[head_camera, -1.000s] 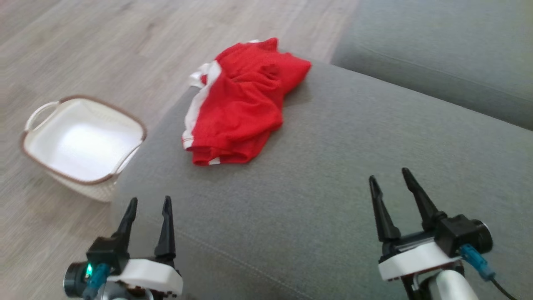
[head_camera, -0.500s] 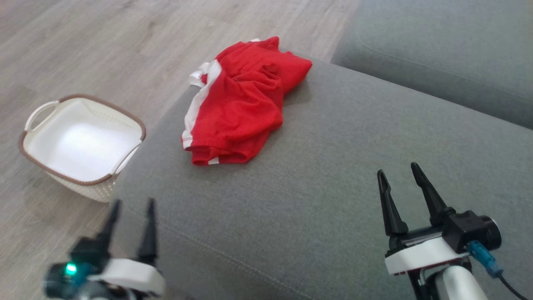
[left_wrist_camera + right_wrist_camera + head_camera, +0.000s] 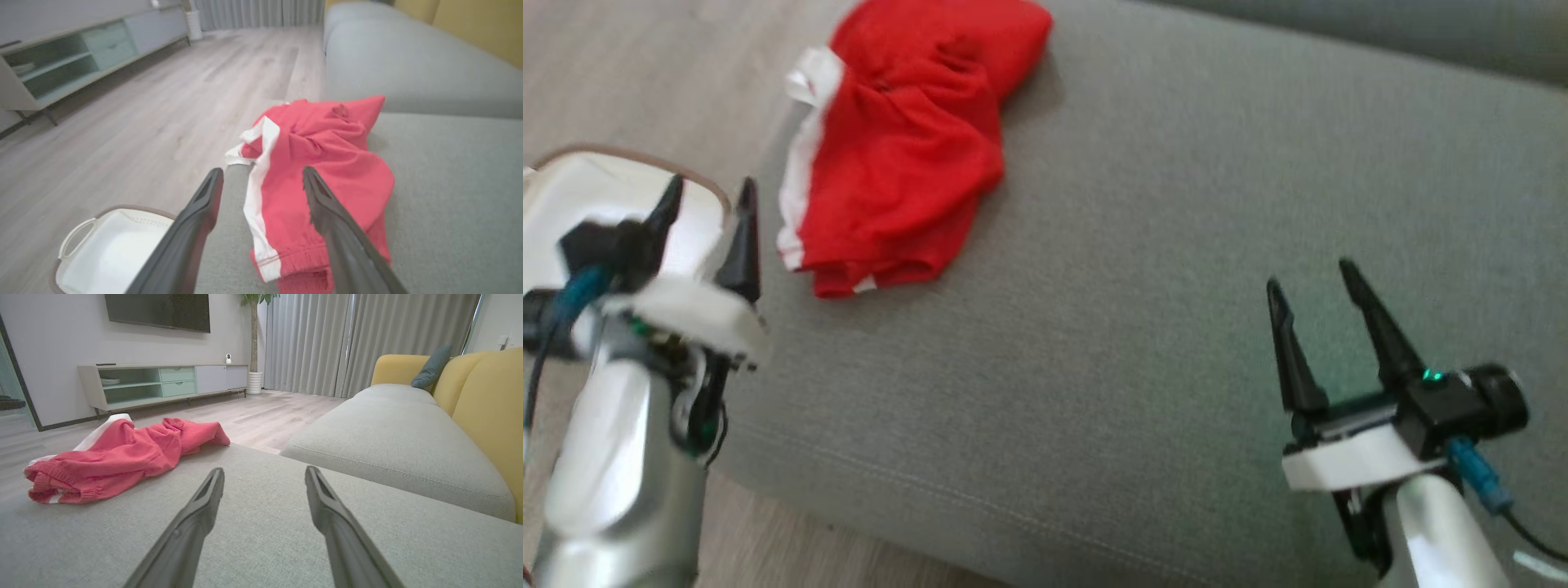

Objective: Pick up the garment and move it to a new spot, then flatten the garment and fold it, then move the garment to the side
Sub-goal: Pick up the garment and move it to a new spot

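A crumpled red garment (image 3: 907, 147) with white side stripes lies at the far left end of a grey sofa cushion (image 3: 1143, 269). My left gripper (image 3: 711, 192) hangs open just left of the garment's near hem, over the cushion's left edge, touching nothing. In the left wrist view the garment (image 3: 322, 163) lies ahead between and beyond the open left gripper (image 3: 261, 173). My right gripper (image 3: 1311, 273) is open above the cushion's right part, far from the garment. The right wrist view has the garment (image 3: 118, 457) off to the left of the open right gripper (image 3: 263, 469).
A white basket with a brown rim (image 3: 572, 175) sits on the wooden floor left of the sofa, partly behind my left arm; it also shows as the basket (image 3: 106, 249). A second grey cushion (image 3: 392, 437), yellow sofa backs and a TV cabinet (image 3: 163, 381) lie beyond.
The head camera has tilted, shifting the whole picture up and left. My left gripper has come forward close to the garment's near left side. The right gripper sank slightly.
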{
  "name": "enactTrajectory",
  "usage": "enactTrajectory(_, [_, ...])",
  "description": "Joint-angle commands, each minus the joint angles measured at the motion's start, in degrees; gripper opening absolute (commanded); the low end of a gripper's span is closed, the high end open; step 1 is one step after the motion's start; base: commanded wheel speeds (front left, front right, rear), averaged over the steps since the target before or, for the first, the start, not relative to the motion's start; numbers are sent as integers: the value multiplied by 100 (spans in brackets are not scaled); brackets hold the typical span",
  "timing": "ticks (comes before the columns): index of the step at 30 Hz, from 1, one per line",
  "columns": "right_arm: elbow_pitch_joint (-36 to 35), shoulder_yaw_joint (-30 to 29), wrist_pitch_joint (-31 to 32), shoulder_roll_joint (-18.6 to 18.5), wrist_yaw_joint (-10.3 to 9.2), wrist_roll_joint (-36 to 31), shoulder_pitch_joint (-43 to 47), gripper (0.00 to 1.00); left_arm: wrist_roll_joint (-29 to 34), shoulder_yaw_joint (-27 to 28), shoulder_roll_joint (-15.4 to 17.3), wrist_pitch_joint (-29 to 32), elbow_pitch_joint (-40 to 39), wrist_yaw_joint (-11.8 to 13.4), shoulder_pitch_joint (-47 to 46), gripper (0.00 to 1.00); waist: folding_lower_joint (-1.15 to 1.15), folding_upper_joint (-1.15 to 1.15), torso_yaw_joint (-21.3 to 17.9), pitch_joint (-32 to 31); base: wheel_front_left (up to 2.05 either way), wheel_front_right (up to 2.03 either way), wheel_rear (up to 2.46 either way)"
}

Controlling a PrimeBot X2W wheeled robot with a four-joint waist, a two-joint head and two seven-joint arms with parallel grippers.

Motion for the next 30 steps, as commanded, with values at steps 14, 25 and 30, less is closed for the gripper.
enactTrajectory(14, [-546, 83, -62, -33, 43, -565, -346, 100, -1593, -1565, 446, 862, 1833, -105, -1618, 100, -1, 0, -361, 1129, 0, 0, 0])
enactTrajectory(25, [-619, 30, -62, -33, 43, -545, -376, 100, -1948, -2138, 564, 176, 2604, -106, -2129, 0, -1, 0, -406, 1164, 0, 0, 0])
enactTrajectory(30, [-573, 33, -62, -33, 43, -395, -391, 100, -1921, -2248, 738, -302, 2663, -106, -2375, 0, -1, 0, -394, 890, 0, 0, 0])
